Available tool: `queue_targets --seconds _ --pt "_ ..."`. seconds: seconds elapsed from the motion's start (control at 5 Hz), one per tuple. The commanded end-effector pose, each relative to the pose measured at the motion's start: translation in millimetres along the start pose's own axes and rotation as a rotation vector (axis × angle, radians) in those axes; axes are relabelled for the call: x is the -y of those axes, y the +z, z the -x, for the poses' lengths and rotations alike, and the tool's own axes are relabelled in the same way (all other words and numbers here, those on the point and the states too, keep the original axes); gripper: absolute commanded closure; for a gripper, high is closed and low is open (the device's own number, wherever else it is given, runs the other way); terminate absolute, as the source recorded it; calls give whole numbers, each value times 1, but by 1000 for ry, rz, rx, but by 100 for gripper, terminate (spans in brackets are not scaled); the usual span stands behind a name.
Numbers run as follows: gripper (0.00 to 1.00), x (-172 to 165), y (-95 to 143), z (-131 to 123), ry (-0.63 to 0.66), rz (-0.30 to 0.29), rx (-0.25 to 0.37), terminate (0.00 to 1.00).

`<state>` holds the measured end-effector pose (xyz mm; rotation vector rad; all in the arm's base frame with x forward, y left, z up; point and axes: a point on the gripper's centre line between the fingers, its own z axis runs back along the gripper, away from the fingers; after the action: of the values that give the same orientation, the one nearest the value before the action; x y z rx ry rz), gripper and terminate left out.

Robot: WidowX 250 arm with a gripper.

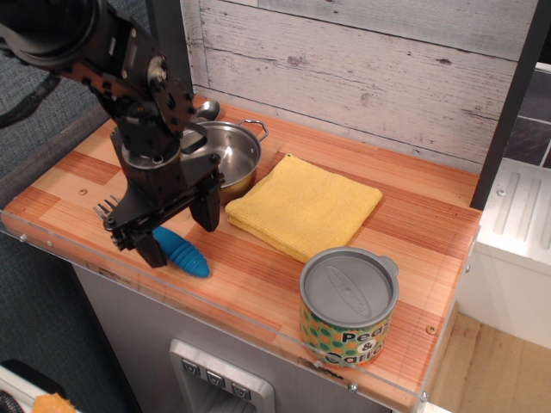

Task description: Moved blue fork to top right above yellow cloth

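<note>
The blue fork (pixel 182 252) lies near the front left edge of the wooden counter, its blue ribbed handle pointing front right. Its metal tines (pixel 107 207) peek out left of the arm. The yellow cloth (pixel 303 205) lies folded in the middle of the counter, right of the pot. My gripper (pixel 182 238) is open and low over the fork, with one finger (pixel 151 248) at the near left of the handle and the other (pixel 209 212) at the far right. The middle of the fork is hidden by the gripper.
A steel pot (pixel 232 157) stands behind the gripper, with a silver spoon bowl (pixel 207 109) showing beyond it. A lidded patterned can (pixel 349 306) stands at the front right. A wooden plank wall backs the counter, and a clear lip (pixel 258 327) runs along the front edge.
</note>
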<state>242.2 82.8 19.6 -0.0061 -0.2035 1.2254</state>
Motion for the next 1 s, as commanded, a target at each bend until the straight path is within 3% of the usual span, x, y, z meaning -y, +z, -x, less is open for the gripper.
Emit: queue_targets --seconds 0.0,0.2,0.4,0.6,0.8 --pt "0 -2 -5 5 30 -33 -6 0" --pt "100 -5 -5 9 57 -52 2 0" --pt "100 -6 3 12 86 -41 -1 0" --pt "100 1 32 11 90 -26 30 0" --pt "100 12 55 15 89 12 -4 0"
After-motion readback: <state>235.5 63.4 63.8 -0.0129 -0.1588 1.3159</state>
